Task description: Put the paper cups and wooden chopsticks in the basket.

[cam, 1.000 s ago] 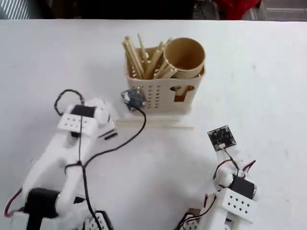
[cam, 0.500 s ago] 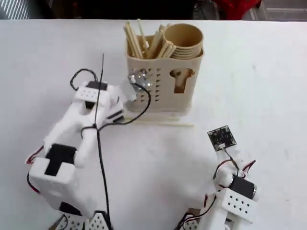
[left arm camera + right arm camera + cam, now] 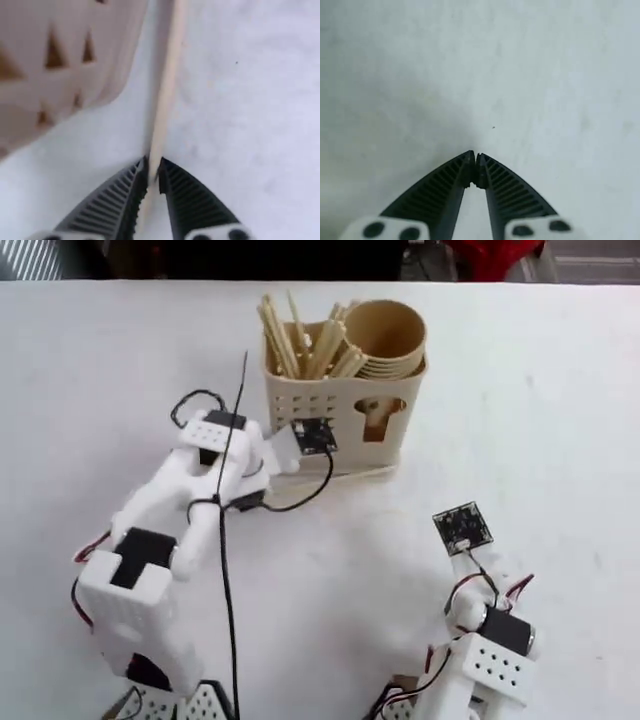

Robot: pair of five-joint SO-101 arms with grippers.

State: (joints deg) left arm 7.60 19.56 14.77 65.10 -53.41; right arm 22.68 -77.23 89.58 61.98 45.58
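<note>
Chopstick (image 3: 167,75) caught: left end effector (image 3: 152,167) has swung in across the surface (image 3: 540,390) this past second and clamped on it where it lies against the basket (image 3: 345,415), toward the far edge, cups (image 3: 385,330) already inside, so a lift-and-drop should finish; right end effector (image 3: 474,165) closed, empty.

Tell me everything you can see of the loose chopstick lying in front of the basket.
The chopstick is one pale bare-wood stick, slim, straight and unbroken where it shows. It runs low over the white table, along the foot of the basket and close beside it; whether they touch is unclear. The left gripper is shut on one end, its dark ribbed fingers pinching the stick from both sides. Whether the stick is lifted cannot be told.
</note>
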